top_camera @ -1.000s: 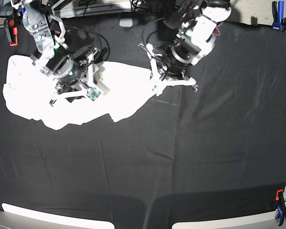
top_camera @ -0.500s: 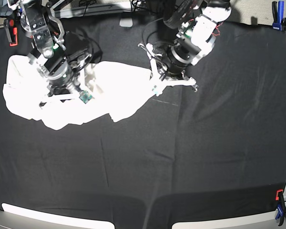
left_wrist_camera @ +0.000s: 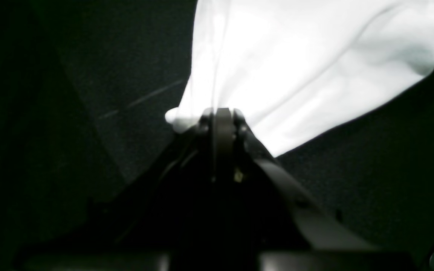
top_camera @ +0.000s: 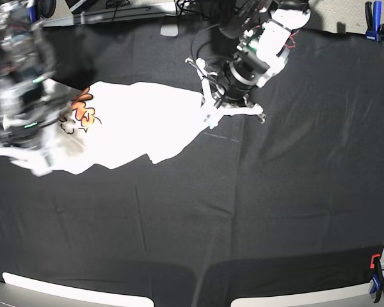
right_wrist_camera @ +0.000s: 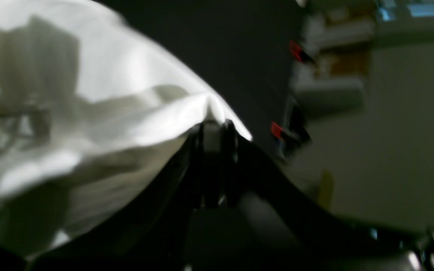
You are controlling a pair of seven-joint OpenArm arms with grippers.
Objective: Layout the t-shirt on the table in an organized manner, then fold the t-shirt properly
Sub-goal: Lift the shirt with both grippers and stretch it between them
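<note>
The t-shirt lies on the far left part of the counter, a wide surface of wrinkled black cloth. The garment is spread unevenly, mostly plain white side up, with a patch of orange print showing near its left end. Its near edge is ragged, with a small flap pointing toward the near side.

The left end effector sits at the shirt's right corner, in the far centre of the counter. The left wrist view shows its jaws pressed together with a pinch of white fabric caught between them; cloth fans away from the tips.

The right end effector is at the shirt's left end and appears motion-blurred in the base view. The right wrist view shows its jaws closed on a raised ridge of white fabric, with cloth draping away to the left of the tips and hanging clear of the counter.

Orange and blue clips hold the black cloth at the counter's right edge, near corner; another pair stands at the far right.
</note>
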